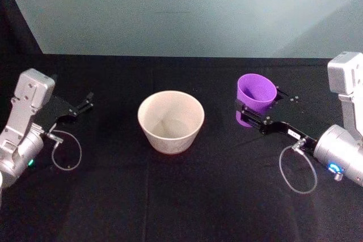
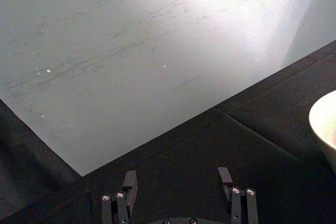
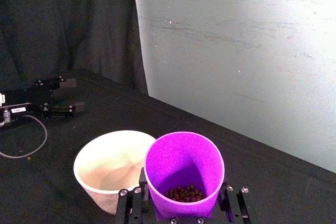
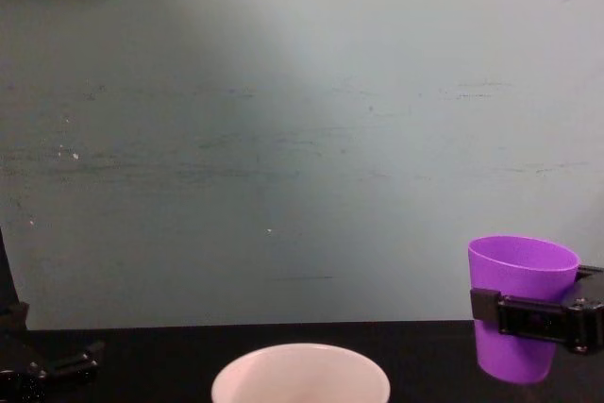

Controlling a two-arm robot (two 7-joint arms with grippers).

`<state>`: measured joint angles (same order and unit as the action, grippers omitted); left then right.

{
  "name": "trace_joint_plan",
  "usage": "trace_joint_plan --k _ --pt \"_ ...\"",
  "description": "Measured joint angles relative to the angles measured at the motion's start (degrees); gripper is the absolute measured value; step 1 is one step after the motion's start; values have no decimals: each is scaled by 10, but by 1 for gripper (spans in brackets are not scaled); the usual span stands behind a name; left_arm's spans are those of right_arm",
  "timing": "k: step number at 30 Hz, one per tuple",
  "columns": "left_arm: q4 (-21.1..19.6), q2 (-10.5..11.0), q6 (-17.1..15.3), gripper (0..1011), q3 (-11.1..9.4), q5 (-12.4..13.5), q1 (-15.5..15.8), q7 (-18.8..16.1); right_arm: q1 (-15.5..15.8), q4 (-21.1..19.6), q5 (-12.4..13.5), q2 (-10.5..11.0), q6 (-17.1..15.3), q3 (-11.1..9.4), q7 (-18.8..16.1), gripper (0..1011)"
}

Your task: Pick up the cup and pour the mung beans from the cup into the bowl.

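Cup point(image 1: 258, 89), judged light, slippery plastic, is clamped mid-wall by right gripper point(image 1: 255, 109) at centre right; left gripper point(image 1: 85, 103) idles, fingers apart, at left.

Cup point(image 1: 256, 92) in right gripper point(image 1: 258, 107), beside bowl point(image 1: 170, 140)

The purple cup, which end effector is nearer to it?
Right. The right end effector grips the cup; the left end effector sits open across the bowl from it.
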<state>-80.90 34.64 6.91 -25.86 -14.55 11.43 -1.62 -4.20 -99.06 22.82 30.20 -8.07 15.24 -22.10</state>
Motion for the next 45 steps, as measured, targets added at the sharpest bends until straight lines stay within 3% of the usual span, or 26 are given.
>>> trace_joint_plan --k 42,45 --pt "0 0 0 1000 0 0 0 0 0 0 0 0 0 0 0 720" --pt "0 0 0 1000 0 0 0 0 -2 -1 -10 3 0 5 2 720"
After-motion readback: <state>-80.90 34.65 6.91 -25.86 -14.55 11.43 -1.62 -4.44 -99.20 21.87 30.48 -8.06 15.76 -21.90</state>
